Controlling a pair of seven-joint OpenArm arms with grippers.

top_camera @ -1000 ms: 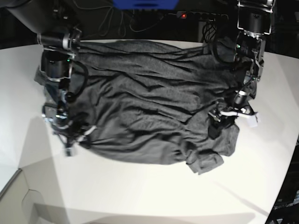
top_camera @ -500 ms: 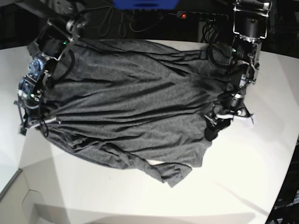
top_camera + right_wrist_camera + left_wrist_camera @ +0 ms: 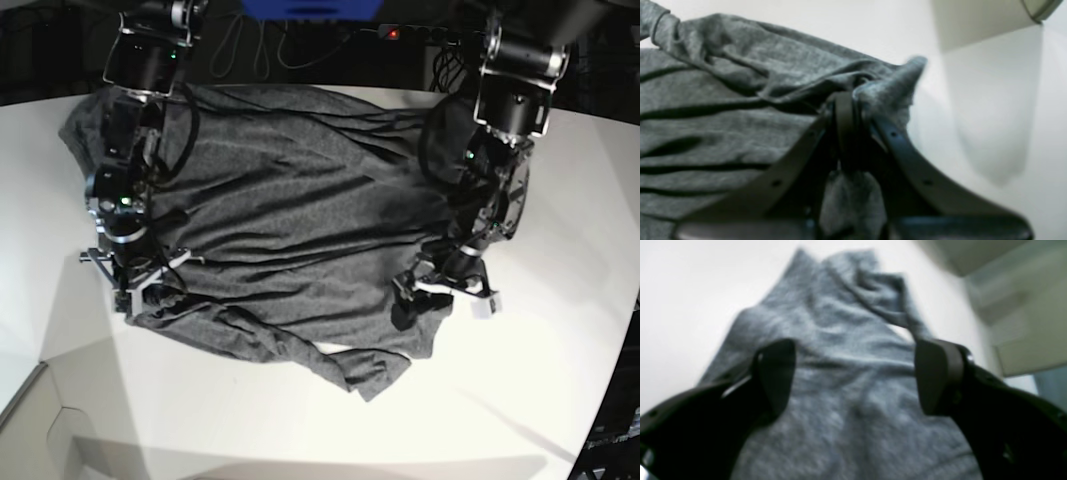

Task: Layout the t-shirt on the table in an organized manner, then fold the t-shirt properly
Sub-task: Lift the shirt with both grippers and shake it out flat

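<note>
The dark grey t-shirt (image 3: 300,200) lies spread and wrinkled across the white table (image 3: 300,430). One bunched corner (image 3: 365,375) trails toward the front. My right gripper (image 3: 128,285) is at the shirt's left edge. In the right wrist view that gripper (image 3: 846,110) is shut on a pinched fold of the t-shirt (image 3: 723,100). My left gripper (image 3: 442,300) hangs over the shirt's right front part. In the left wrist view its fingers (image 3: 776,373) stand wide apart, so the gripper (image 3: 855,376) is open above the grey t-shirt (image 3: 840,340) with nothing between them.
Behind the table are dark cables, a blue object (image 3: 310,8) and a power strip with a red light (image 3: 393,33). The table's edge drops off at the front left corner (image 3: 30,410) and curves away at the right (image 3: 610,400).
My right gripper swung out to the left and back inward, dragging the shirt's left edge and flattening it. My left gripper moved down and left over the shirt, still open.
</note>
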